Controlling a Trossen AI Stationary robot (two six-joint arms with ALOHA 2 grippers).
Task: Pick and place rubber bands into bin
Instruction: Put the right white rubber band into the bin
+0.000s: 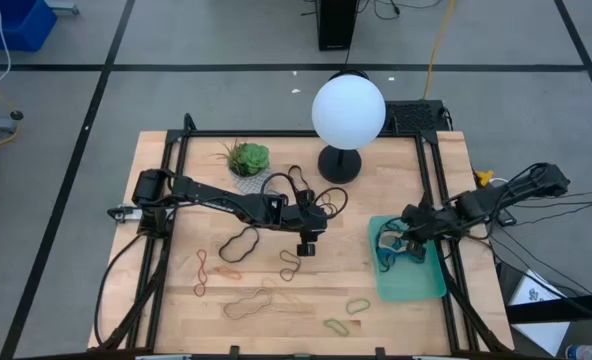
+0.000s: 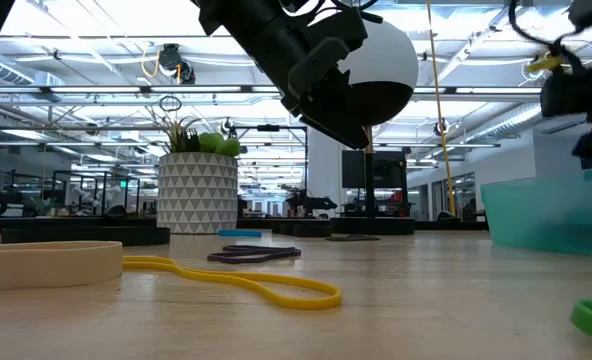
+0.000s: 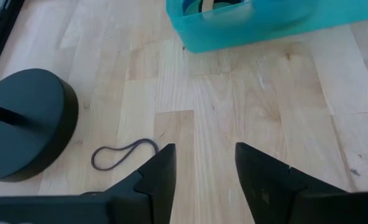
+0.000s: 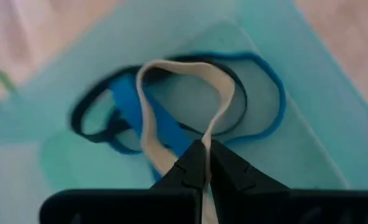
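The thin floppy tan rubber band (image 4: 171, 112), clamped in the right gripper (image 4: 204, 163) above the translucent teal plastic bin (image 4: 308, 124) on the table's right side, could cling on release, while the left gripper (image 3: 202, 163) hangs parted, empty.

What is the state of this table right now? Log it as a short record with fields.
left gripper: open, empty, above bare wood mid-table
right gripper: fingers shut on cream flat rubber band, over the bin
bin: shallow translucent teal plastic tray, holding blue and dark bands
loose bands: several on the wooden table, including a yellow loop
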